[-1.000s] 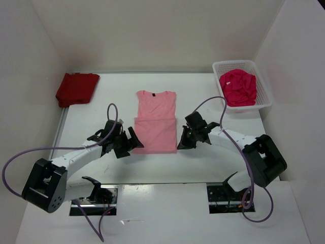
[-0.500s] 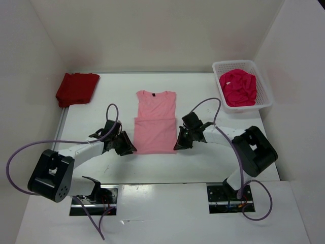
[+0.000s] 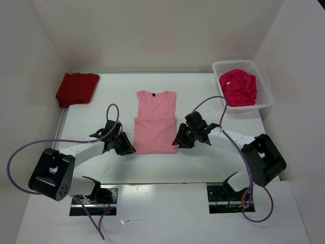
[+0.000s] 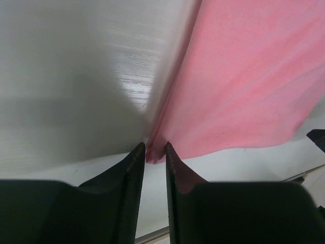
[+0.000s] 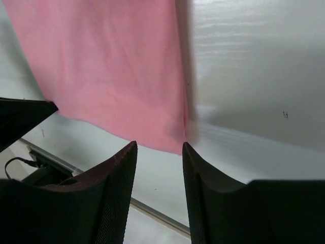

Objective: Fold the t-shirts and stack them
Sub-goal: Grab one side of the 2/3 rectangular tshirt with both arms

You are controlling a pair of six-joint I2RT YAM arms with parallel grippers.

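Light pink shirt [image 3: 155,119] lay flat mid-table [image 3: 213,162], near hem folded up. L gripper [image 4: 154,147] was nearly closed, pinching its near-left corner. R gripper [image 5: 159,145] jaws stood apart at the near-right corner, holding nothing. Fingertips couldn't be made out from above. Dark red shirt [image 3: 76,89] sat at far-left corner. Magenta shirt [image 3: 237,87] was bunched in basket [image 3: 265,91] at far-right, partly hidden.

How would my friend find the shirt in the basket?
Look at the white table's far right corner, where a white plastic mesh basket sits. The crumpled bright magenta-pink cloth shirt lies inside it; the light pink shirt lies flat mid-table and the dark red shirt far left.
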